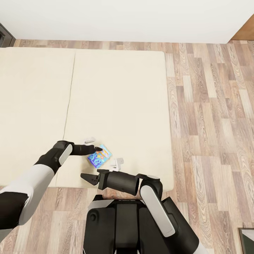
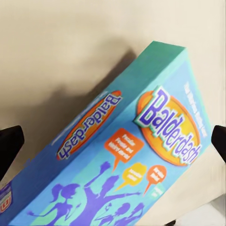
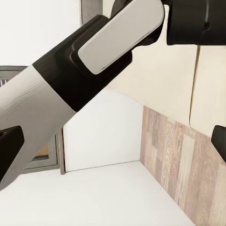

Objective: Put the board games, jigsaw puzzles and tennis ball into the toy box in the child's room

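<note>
A small blue board game [image 1: 100, 156], lettered Balderdash, lies on the bed [image 1: 116, 98] near the front edge of the beige mattress. My left gripper [image 1: 97, 150] hovers right over the box with its jaws wide open. In the left wrist view the box [image 2: 122, 155] spans the space between the black fingertips [image 2: 9, 146], and nothing is clamped. My right gripper [image 1: 86, 178] hangs open just in front of the bed edge, below the box. The right wrist view looks across at my left forearm [image 3: 99, 61].
Two small white pieces [image 1: 89, 140] [image 1: 117, 163] rest on the mattress on either side of the box. Wood floor [image 1: 211, 123] runs along the bed's right side and front. A white wall [image 1: 123, 17] stands behind the bed.
</note>
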`<state>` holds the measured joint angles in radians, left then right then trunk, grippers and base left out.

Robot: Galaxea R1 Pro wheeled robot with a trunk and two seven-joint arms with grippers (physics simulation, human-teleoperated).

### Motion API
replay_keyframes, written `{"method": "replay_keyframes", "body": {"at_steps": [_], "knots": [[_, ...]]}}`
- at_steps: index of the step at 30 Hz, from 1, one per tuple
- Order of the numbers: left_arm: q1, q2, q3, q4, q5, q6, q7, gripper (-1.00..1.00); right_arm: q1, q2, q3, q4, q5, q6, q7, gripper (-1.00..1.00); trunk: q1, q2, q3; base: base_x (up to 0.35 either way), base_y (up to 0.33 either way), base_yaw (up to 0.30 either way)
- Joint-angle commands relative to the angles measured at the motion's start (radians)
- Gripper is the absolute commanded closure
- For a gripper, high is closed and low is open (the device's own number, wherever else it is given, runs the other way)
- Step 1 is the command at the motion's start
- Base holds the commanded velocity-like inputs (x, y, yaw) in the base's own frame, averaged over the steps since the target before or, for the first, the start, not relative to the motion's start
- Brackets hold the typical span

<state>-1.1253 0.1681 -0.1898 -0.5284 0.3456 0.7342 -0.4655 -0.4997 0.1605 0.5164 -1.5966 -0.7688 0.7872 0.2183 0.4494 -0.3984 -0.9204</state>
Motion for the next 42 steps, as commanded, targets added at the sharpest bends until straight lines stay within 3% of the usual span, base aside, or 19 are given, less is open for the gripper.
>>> {"method": "replay_keyframes", "body": {"at_steps": [1,16,31,42], "knots": [[0.000,-0.002,-0.005,-0.001,0.003,0.004,-0.001,-1.00,0.000,0.001,-0.001,0.000,0.003,0.004,0.004,-1.00,0.001,-0.002,-0.001,0.000,0.000,0.000],[0.001,-0.045,-0.004,0.040,0.003,0.011,-0.008,-1.00,0.000,0.001,-0.001,0.000,0.003,0.004,0.003,-1.00,0.001,-0.002,-0.001,0.000,0.000,0.000],[0.001,-0.047,-0.002,0.042,0.007,0.039,-0.015,-1.00,0.000,0.001,-0.001,0.000,0.003,0.004,0.001,-1.00,0.001,-0.002,-0.001,0.000,0.000,0.000],[0.001,-0.029,0.001,0.042,0.008,0.079,-0.017,-1.00,0.000,0.001,-0.002,0.000,0.003,0.004,0.003,-1.00,0.001,-0.002,-0.001,0.000,0.000,0.000]]}}
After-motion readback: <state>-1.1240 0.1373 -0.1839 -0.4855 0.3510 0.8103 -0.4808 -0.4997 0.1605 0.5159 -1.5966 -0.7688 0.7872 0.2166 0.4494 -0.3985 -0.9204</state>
